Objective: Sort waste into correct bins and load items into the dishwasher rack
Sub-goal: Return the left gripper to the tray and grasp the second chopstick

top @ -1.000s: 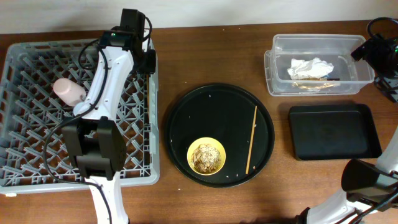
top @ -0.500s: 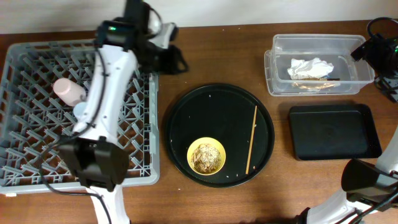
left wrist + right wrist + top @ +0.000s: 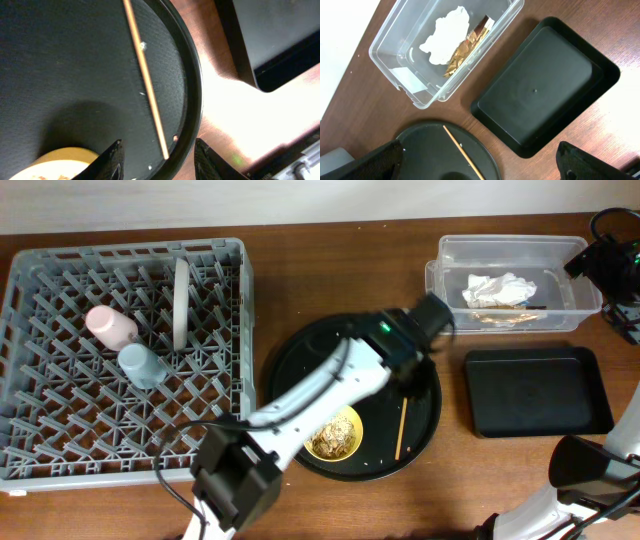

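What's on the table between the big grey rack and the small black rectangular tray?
In the overhead view, a round black tray lies there, holding a yellow bowl of food scraps and one chopstick.

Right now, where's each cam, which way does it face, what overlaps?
Overhead: above the table, facing straight down on rack, round black tray, clear tub, shallow black tray; left arm lies across the round tray.
Left wrist: low over the round tray's right rim, facing down at the chopstick; left gripper tips at bottom.
Right wrist: high, facing down on tub and shallow tray; right gripper tips in bottom corners.
Shared: chopstick, in all three.
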`<action>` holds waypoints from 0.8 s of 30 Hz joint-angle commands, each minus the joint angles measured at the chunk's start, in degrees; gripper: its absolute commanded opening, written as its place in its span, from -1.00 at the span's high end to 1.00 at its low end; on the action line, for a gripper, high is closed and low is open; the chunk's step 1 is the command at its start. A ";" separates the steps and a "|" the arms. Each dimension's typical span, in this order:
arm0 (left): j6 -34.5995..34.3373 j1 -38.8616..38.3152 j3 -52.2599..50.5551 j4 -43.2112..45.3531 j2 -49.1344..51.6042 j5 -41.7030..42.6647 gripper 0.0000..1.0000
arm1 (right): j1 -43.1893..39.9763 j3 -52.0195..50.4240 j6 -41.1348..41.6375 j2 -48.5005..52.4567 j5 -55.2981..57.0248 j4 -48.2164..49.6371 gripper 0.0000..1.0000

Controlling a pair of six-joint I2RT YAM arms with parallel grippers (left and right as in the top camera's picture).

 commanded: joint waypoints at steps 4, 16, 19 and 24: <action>-2.80 -4.13 -2.51 1.46 5.49 -12.79 0.13 | -0.20 -0.02 0.33 0.00 0.74 -0.33 -0.97; -2.80 -4.22 -2.51 6.82 13.07 -10.14 0.15 | -0.20 -0.02 0.33 0.00 0.74 -0.33 -0.97; -2.84 -4.26 -2.51 7.67 14.21 -9.68 0.15 | -0.20 -0.02 0.33 0.00 0.74 -0.33 -0.97; -2.84 -4.26 -2.56 8.35 15.10 -9.70 0.18 | -0.20 -0.02 0.33 0.00 0.74 -0.31 -0.97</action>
